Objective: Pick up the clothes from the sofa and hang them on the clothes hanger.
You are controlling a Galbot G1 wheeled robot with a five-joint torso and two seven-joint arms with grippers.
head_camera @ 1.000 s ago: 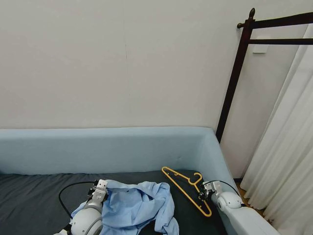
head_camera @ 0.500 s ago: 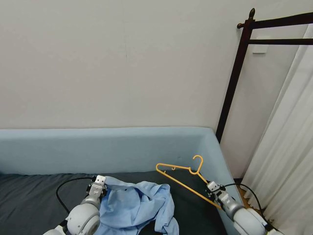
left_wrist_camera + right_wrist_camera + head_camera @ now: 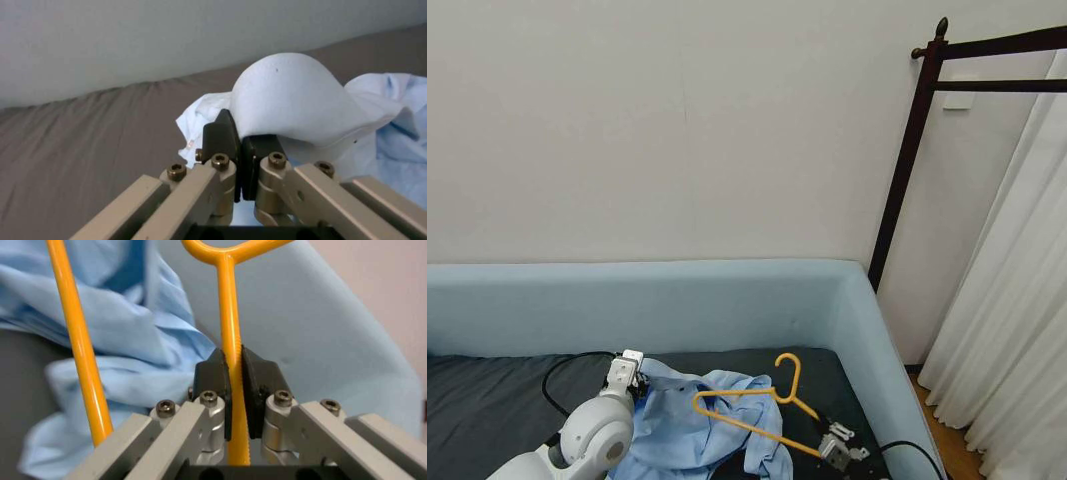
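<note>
A light blue shirt (image 3: 697, 425) lies crumpled on the dark sofa seat (image 3: 487, 400). My left gripper (image 3: 630, 372) is shut on a fold of the shirt (image 3: 293, 100) at its left edge, lifting it slightly. My right gripper (image 3: 839, 446), low at the right, is shut on the bar of a yellow hanger (image 3: 752, 405), which it holds above the shirt's right side. In the right wrist view the black pads (image 3: 212, 377) clamp the yellow hanger (image 3: 230, 340) with the shirt (image 3: 127, 335) behind it. A dark wooden clothes rack (image 3: 917, 130) stands at the sofa's right end.
The pale blue sofa back (image 3: 647, 305) and right armrest (image 3: 882, 340) enclose the seat. White curtains (image 3: 1017, 320) hang at the right beside the rack. A black cable (image 3: 562, 375) loops by my left arm.
My right gripper has carried the hanger from the sofa's right edge leftward, over the shirt, and dropped lower in view. My left gripper has risen slightly with the shirt fold.
</note>
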